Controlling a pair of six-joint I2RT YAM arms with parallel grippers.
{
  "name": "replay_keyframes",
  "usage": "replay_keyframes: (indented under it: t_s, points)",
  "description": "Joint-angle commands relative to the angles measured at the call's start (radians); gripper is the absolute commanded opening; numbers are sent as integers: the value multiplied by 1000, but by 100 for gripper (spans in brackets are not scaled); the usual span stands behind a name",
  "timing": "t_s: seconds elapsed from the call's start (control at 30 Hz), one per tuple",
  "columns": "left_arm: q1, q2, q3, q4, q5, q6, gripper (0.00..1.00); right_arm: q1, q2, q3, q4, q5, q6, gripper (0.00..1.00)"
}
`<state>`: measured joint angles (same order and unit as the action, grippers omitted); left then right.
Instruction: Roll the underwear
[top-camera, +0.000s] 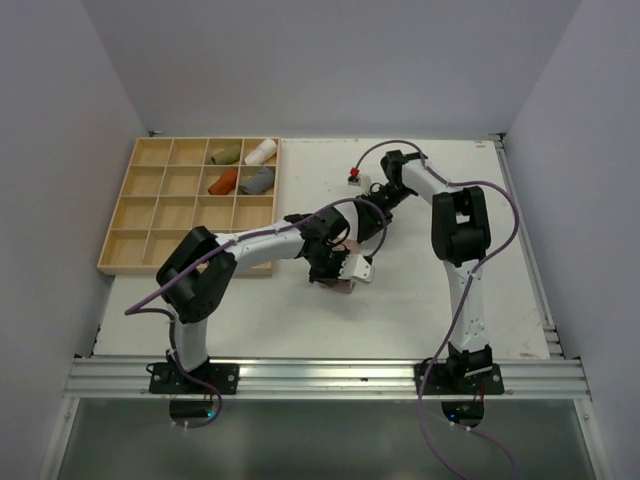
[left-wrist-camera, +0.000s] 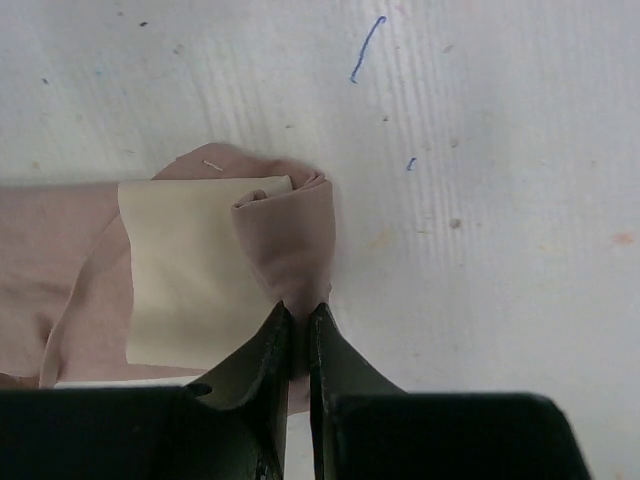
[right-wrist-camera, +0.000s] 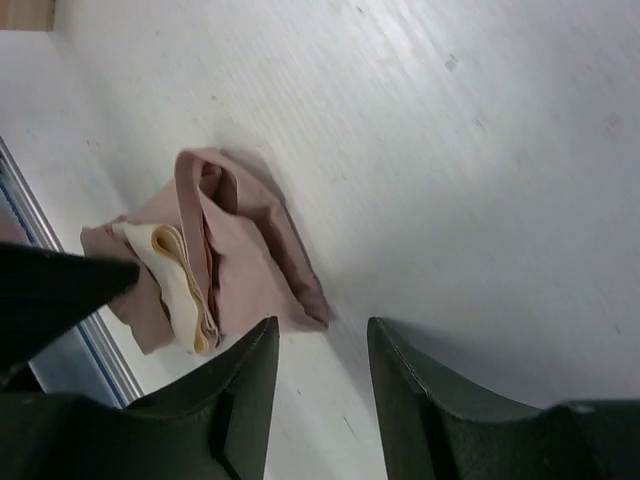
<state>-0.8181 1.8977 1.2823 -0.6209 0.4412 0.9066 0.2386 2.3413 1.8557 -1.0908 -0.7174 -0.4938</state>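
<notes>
The pale beige-pink underwear (left-wrist-camera: 285, 235) lies partly rolled on the white table, with a cream lining showing. My left gripper (left-wrist-camera: 300, 312) is shut on its rolled end. In the top view the underwear (top-camera: 346, 285) sits just under my left gripper (top-camera: 335, 272) at the table's middle. My right gripper (right-wrist-camera: 322, 335) is open and empty, its tips just short of the underwear (right-wrist-camera: 250, 250) and apart from it. It hangs beside the left one in the top view (top-camera: 360, 260). The rust-orange underwear (top-camera: 222, 182) lies rolled in a compartment of the wooden tray (top-camera: 150, 215).
The tray at the back left also holds an olive roll (top-camera: 226, 154), a white roll (top-camera: 261, 151) and a grey roll (top-camera: 257, 180). A small red-topped camera sits on my right wrist. A metal rail (top-camera: 320, 375) runs along the table's near edge.
</notes>
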Motion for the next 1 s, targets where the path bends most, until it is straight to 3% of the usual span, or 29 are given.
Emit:
replay_keyframes:
  t_s: [0.0, 0.27, 0.47, 0.67, 0.8, 0.97]
  points:
    - [-29, 20, 81, -204, -7, -107, 6, 83, 90, 71, 38, 78, 52, 46]
    - [-32, 141, 169, -252, -3, -123, 7, 117, 127, 146, 45, 65, 23, 46]
    - [-18, 349, 301, -341, 59, -123, 8, 53, 52, 178, 98, 24, 21, 55]
    - [20, 533, 406, -430, 86, -147, 9, -105, -100, 209, 172, 7, -2, 68]
    - [63, 644, 530, -500, 126, -201, 8, -160, -213, 200, 149, 12, -55, 72]
    - [151, 727, 601, -525, 159, -310, 7, -168, -455, 2, 102, -17, -234, 70]
